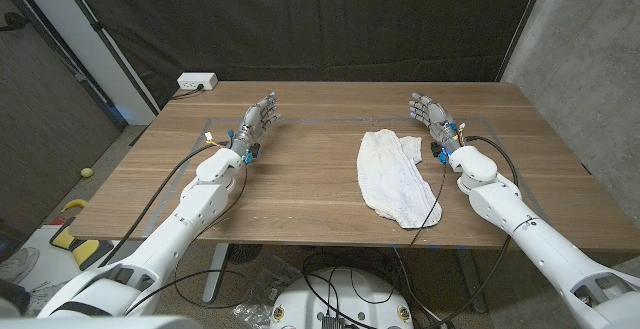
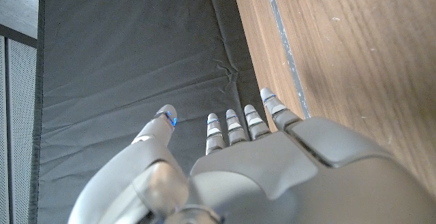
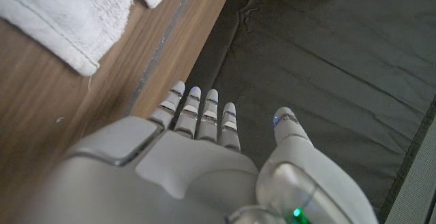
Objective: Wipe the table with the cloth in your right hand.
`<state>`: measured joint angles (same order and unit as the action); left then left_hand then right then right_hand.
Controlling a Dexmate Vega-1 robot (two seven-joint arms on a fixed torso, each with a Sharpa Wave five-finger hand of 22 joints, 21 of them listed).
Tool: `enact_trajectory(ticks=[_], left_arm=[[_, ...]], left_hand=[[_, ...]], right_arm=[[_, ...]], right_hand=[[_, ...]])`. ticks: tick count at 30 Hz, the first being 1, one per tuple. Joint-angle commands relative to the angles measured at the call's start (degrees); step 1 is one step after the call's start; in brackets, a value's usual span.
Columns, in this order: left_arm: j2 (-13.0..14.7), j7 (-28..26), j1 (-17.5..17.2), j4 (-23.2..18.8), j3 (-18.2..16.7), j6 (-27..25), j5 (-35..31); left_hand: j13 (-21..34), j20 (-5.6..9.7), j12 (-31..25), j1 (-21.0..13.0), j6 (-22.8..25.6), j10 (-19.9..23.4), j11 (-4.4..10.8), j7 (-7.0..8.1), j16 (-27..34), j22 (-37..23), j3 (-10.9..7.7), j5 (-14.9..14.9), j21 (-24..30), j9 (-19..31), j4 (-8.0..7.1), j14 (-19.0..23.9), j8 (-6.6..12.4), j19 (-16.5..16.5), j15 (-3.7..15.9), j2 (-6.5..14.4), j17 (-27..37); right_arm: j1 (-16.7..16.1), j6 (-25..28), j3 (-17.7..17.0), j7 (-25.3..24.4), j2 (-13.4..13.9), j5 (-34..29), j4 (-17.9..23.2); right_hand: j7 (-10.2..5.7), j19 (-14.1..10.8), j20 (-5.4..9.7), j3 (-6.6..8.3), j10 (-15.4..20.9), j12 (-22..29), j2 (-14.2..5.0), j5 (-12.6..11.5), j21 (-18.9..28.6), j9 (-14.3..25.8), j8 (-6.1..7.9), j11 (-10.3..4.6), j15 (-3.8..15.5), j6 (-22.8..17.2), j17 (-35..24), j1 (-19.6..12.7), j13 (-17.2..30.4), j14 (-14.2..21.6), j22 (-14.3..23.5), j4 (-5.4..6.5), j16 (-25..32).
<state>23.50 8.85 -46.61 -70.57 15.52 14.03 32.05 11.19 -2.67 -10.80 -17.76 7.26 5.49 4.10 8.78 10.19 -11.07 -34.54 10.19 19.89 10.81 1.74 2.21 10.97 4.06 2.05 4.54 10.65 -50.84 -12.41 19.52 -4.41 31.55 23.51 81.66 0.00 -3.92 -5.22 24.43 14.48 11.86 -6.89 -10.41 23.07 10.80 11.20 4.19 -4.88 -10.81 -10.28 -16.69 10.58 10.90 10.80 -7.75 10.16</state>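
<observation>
Right hand (image 1: 428,115) is spread wide, holding nothing; the white cloth (image 1: 398,174) lies just beside it on the worktop (image 1: 300,194). A shallow grab could bunch it or drag only a corner.

Two empty hands and a white cloth on a wooden table

The cloth (image 1: 398,177) lies crumpled on the table (image 1: 300,184), right of the middle, reaching toward the near edge. The right hand (image 1: 430,115) is held just beside the cloth's far end, fingers apart and extended, gripping nothing. The left hand (image 1: 257,121) is well apart from the cloth on the other side, fingers likewise extended. A white power strip (image 1: 196,82) sits at the far left corner, before a dark curtain (image 1: 320,19).
</observation>
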Motion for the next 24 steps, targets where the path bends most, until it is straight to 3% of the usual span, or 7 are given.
enact_trajectory(ticks=[1, 10, 11, 13, 15, 19, 24], left_arm=[[-0.9, 1.1, 0.2, 0.3, -1.0, -0.7, -1.3], [-1.0, 1.5, 0.0, 0.0, -1.4, -0.7, -1.6], [-0.9, 1.6, -0.1, -0.1, -1.4, -0.7, -1.7], [-0.9, 1.6, -0.2, -0.4, -1.4, -0.9, -1.7], [-0.8, 1.6, -0.4, -0.9, -1.5, -1.1, -1.6], [-0.5, 1.6, -0.8, -1.6, -1.7, -1.4, -1.6], [-0.3, 1.5, -1.3, -2.3, -1.9, -1.5, -1.5]], left_hand=[[0.1, -0.44, 0.0, -0.1, -0.4, -0.3, 0.05, 0.42, 0.2, -0.2, 0.2, 0.3, -0.2, 0.1, -0.08, -0.1, -0.28, 0.0, 1.45, -0.6, -0.1], [0.1, -0.87, -0.1, 0.0, -0.7, -0.6, 0.14, 0.38, 0.3, -0.3, 0.33, 0.4, -0.2, 0.1, -0.16, -0.2, -0.27, -0.1, 1.47, -0.7, -0.1], [0.1, -0.91, -0.1, 0.1, -0.7, -0.6, 0.2, 0.38, 0.3, -0.3, 0.34, 0.4, -0.2, 0.1, -0.16, -0.2, -0.26, -0.1, 1.46, -0.7, -0.1], [0.1, -0.96, -0.1, 0.1, -0.7, -0.6, 0.23, 0.45, 0.3, -0.3, 0.36, 0.4, -0.3, 0.1, -0.17, -0.2, -0.25, -0.1, 1.45, -0.7, -0.1], [0.1, -1.02, -0.1, 0.1, -0.7, -0.6, 0.16, 0.45, 0.3, -0.3, 0.38, 0.4, -0.2, 0.1, -0.18, -0.2, -0.23, -0.1, 1.46, -0.7, -0.1], [0.1, -1.04, -0.1, 0.2, -0.7, -0.7, 0.12, 0.36, 0.3, -0.3, 0.42, 0.4, -0.2, 0.1, -0.21, -0.3, -0.2, -0.1, 1.47, -0.7, -0.1], [0.0, -1.01, -0.2, 0.2, -0.8, -0.8, 0.13, 0.39, 0.3, -0.3, 0.47, 0.4, -0.2, 0.1, -0.23, -0.3, -0.17, -0.1, 1.46, -0.7, -0.1]], right_arm=[[-1.1, 4.3, 3.5, -8.0, 5.5, -12.1, 7.4], [-0.1, 8.4, 7.6, -10.1, 9.9, -19.3, 11.8], [-0.2, 10.4, 7.9, -10.6, 10.5, -20.2, 13.2], [-0.4, 13.9, 8.8, -12.3, 11.3, -22.6, 15.5], [-0.3, 16.1, 10.0, -13.9, 12.1, -25.3, 17.0], [-0.1, 18.3, 11.5, -15.3, 13.2, -28.0, 18.6], [0.2, 21.5, 13.5, -16.1, 14.8, -31.4, 21.1]], right_hand=[[-0.24, 0.2, -0.08, 0.15, -0.3, -0.2, 0.05, -0.3, -0.2, 0.2, -0.04, -0.1, 0.23, -0.1, -0.2, -0.7, 0.2, -0.4, 0.3, -0.08, 0.0], [-0.56, 1.4, 0.04, -1.2, -1.1, -0.3, 1.0, 0.3, -0.9, 0.2, -0.15, -0.26, 0.35, 0.2, -0.5, 1.3, 0.2, -1.9, 0.3, 1.0, 0.1], [-0.79, 0.6, -2.8, -2.59, -1.4, -0.2, 2.26, 0.6, -0.8, 0.2, -0.2, -0.58, 1.03, 0.5, -0.6, 3.2, 0.3, -0.4, 0.3, 1.76, 0.9], [-1.14, -0.8, -4.72, -3.48, -1.1, 0.1, 3.26, 0.6, -0.4, 0.2, -0.23, -1.05, 1.22, 0.8, -0.6, 4.2, 0.3, 0.7, 0.4, 2.01, 1.3], [-1.4, -1.2, -5.06, -3.84, -0.8, 0.2, 3.72, 0.6, -0.3, 0.2, -0.17, -1.52, 1.37, 0.8, -0.6, 4.6, 0.3, 1.2, 0.4, 2.06, 1.4], [-1.56, 0.5, -3.2, -4.68, -0.7, 0.3, 4.99, 0.4, -1.3, 0.2, -0.06, -1.64, 1.45, 0.6, -0.5, 5.2, 0.3, -0.2, 0.4, 1.91, 0.7], [-1.53, 2.3, -1.87, -4.66, -2.0, -0.1, 5.0, 0.2, -2.2, 0.2, 0.0, -1.85, 1.27, 0.7, -0.3, 4.7, 0.3, -2.4, 0.4, 1.43, 0.0]])
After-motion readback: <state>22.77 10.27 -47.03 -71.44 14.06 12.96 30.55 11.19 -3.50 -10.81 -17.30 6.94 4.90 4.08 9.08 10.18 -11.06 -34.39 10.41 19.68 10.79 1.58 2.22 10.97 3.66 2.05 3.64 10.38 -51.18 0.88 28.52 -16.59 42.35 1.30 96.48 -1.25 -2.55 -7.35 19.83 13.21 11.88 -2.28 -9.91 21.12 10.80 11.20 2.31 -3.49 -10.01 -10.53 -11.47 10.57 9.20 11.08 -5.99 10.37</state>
